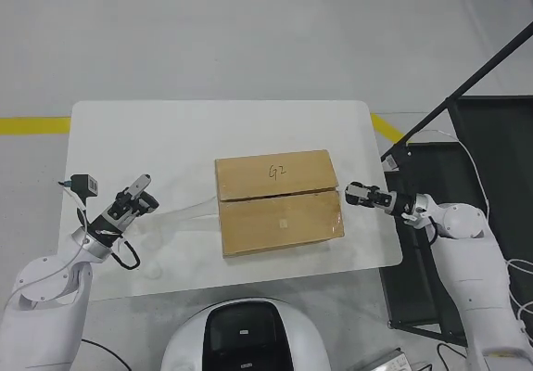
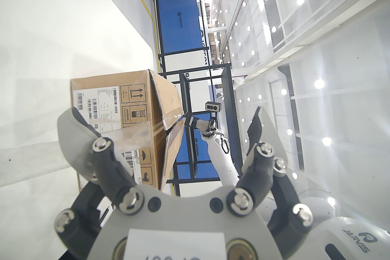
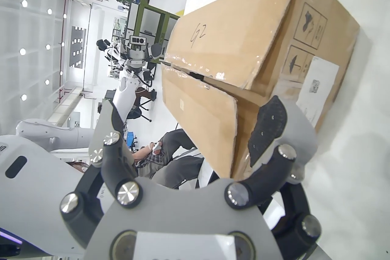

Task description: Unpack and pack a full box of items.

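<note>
Top view sets the box (image 1: 278, 202) at the middle of the white bench (image 1: 136, 130). Its long axis runs from 9 to 3 o'clock, with the 3 o'clock end tipped slightly toward 2. Both top flaps are folded down, and the seam between them follows that long axis. A handwritten mark sits on the flap toward 12 o'clock.

Right wrist view adds that the seam gapes a little, with frayed tape along its edges. It also shows the 3 o'clock end face, which carries handling symbols and a white label. Left wrist view shows the opposite end face with barcode labels and a clear strip of tape (image 2: 134, 136) hanging off it. From above, that strip stretches out over the bench toward 9 o'clock.

At 3 o'clock the right end effector (image 1: 349, 195) is just beside the box at the seam's end. Its fingers are spread, with the near flap's corner between them. At 9 o'clock the left end effector (image 1: 142, 185) is well apart from the box, with its fingers wide apart and nothing held.
</note>
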{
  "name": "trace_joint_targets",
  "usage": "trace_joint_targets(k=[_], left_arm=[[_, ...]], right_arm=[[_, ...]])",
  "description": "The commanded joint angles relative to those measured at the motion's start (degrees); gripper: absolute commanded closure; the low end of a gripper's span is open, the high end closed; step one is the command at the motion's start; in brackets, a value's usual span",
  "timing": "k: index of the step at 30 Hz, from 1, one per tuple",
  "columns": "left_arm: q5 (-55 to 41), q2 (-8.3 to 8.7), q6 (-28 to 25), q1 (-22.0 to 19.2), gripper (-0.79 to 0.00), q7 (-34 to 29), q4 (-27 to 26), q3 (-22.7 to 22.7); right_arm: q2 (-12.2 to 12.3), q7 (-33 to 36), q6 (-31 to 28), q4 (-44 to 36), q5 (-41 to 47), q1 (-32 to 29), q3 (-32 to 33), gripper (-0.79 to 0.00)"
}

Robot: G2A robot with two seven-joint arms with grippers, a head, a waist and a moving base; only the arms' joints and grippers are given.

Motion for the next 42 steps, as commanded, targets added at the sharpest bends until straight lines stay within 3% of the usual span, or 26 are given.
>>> trace_joint_targets(k=[1,21,32,42], left_arm=[[0.00,0.00,0.00,0.00,-0.785,0.00,0.00,0.00],[0.00,0.00,0.00,0.00,-0.785,0.00,0.00,0.00],[0.00,0.00,0.00,0.00,-0.785,0.00,0.00,0.00],[0.00,0.00,0.00,0.00,-0.785,0.00,0.00,0.00]], right_arm=[[0.04,0.99,-0.19,1.01,0.20,0.61,-0.92,-0.785],[1.72,3.68,2.29,2.64,6.71,3.72,-8.15,-0.785],[5.03,5.05,3.65,-4.09,11.45,-0.75,-6.60,-0.785],[9.30,1.02,-0.40,-13.09,12.15,-7.17,-6.48,-0.785]])
